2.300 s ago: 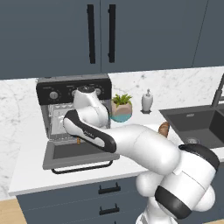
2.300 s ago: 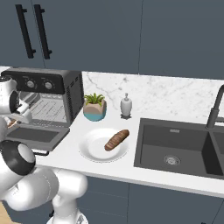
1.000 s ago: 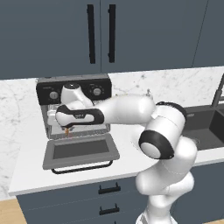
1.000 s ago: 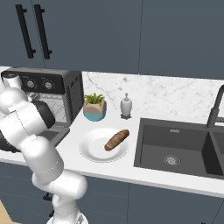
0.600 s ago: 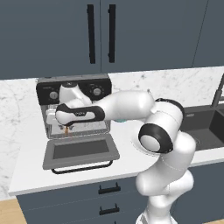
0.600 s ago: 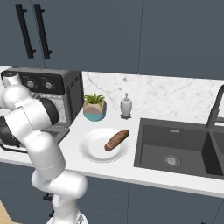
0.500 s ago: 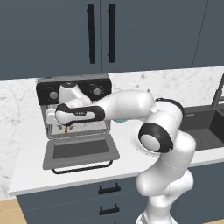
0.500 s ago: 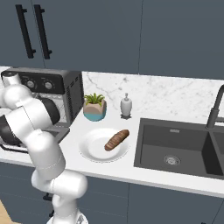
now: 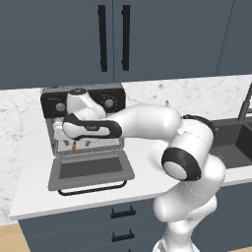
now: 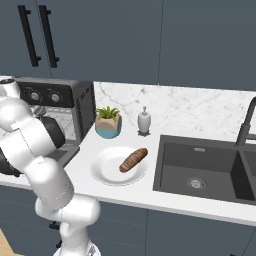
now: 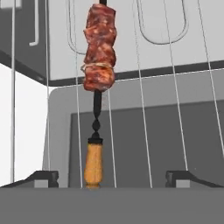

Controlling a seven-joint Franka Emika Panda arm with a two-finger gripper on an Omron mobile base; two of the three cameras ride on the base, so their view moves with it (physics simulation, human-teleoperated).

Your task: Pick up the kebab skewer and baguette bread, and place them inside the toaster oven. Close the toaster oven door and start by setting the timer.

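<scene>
The two-finger gripper (image 11: 112,177) stands open inside the boxy grey toaster oven (image 9: 82,118); the meat-threaded kebab skewer (image 11: 99,87) apparently lies free on its wire rack (image 11: 144,131), above the lowered glass door (image 9: 91,169).

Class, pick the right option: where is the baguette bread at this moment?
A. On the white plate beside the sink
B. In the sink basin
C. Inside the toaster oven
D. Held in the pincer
A. The baguette bread lies on the white plate on the counter, between the toaster oven and the sink.
</scene>
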